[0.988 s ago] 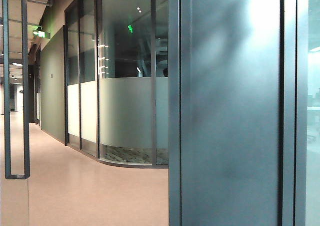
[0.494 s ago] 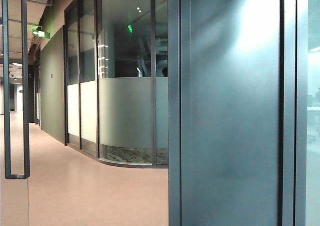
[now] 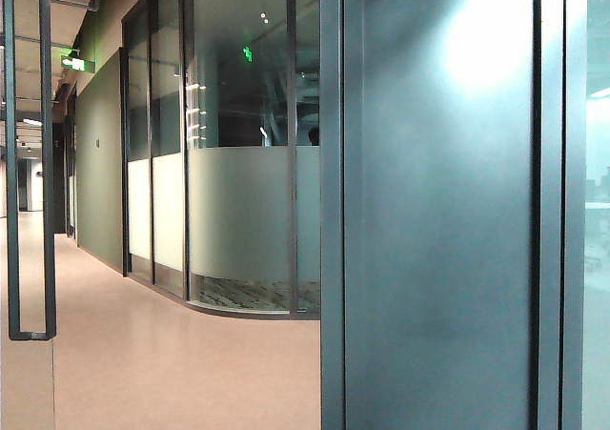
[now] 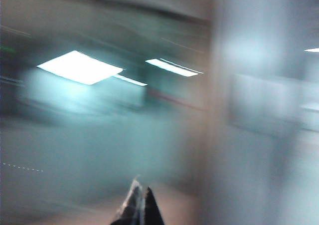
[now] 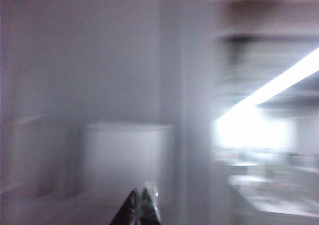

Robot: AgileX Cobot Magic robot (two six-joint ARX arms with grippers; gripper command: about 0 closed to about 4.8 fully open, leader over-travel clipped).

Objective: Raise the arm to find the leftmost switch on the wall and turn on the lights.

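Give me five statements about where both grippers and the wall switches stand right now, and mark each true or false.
1. The left gripper has its fingers together, holding nothing. True.
2. The right gripper is wide open. False: its fingers are closed to a point.
3. The right wrist view shows blurred pale rectangular wall switch plates just beyond the fingers. True.
4. Both arms show in the exterior view. False: only a corridor, a dark metal door frame and frosted glass partitions appear.
5. The right gripper is pressing a switch. False: no contact is visible.
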